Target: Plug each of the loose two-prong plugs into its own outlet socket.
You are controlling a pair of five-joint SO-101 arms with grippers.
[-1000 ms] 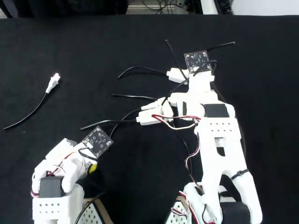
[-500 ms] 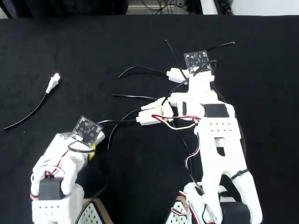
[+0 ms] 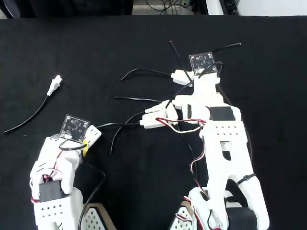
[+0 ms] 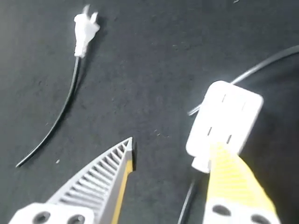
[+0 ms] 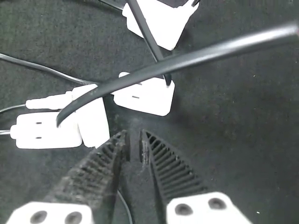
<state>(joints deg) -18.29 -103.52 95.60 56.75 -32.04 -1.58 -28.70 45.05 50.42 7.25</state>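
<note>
A loose white two-prong plug [image 3: 54, 85] on a black cord lies at the far left of the black table [image 3: 268, 72]; the same plug [image 4: 85, 29] appears in the left wrist view. My left gripper [image 4: 173, 147] is open, with bare table between its fingers. Its yellow finger [image 4: 233, 182] overlaps the near end of a white outlet socket [image 4: 224, 119], which lies at the arm's tip [image 3: 94, 134]. My right gripper [image 5: 133, 137] is shut and holds nothing, poised over a cluster of white sockets [image 5: 145, 95] crossed by black cords.
More white socket blocks [image 3: 156, 115] and black cords [image 3: 139, 72] spread left of the right arm [image 3: 211, 110]. One socket [image 3: 182, 75] sits by its wrist. Bare table lies between the loose plug and the cluster.
The left arm's wrist has swung to the left and slightly away from its base, and the white socket now shows beside its tip. The right arm has not moved.
</note>
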